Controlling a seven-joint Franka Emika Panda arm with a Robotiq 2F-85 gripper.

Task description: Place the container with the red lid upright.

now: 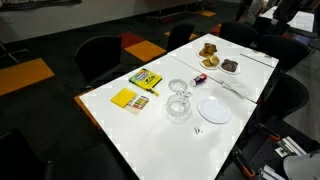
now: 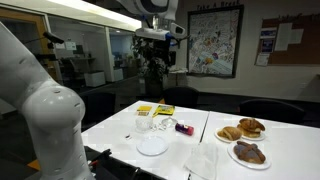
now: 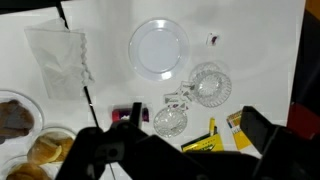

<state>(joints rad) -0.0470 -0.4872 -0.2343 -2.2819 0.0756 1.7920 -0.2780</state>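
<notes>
The container with the red lid [image 3: 213, 40] is a small dark purple bottle lying on the white table beside the white plate [image 3: 158, 48]. It shows as a small dark shape in an exterior view [image 1: 197, 129], near the plate [image 1: 213, 110]. My gripper [image 3: 180, 155] is open and empty, its dark fingers spread wide at the bottom of the wrist view. It hangs high above the table in an exterior view [image 2: 155, 40], well apart from the bottle.
Two clear glass bowls [image 3: 208, 85] [image 3: 170, 120] stand by the plate. Yellow crayon boxes [image 1: 145, 78] [image 1: 128, 99], a small packet [image 1: 198, 78], a clear plastic bag [image 3: 60, 60] and plates of pastries [image 2: 245, 128] [image 2: 248, 152] are also on the table. Chairs surround it.
</notes>
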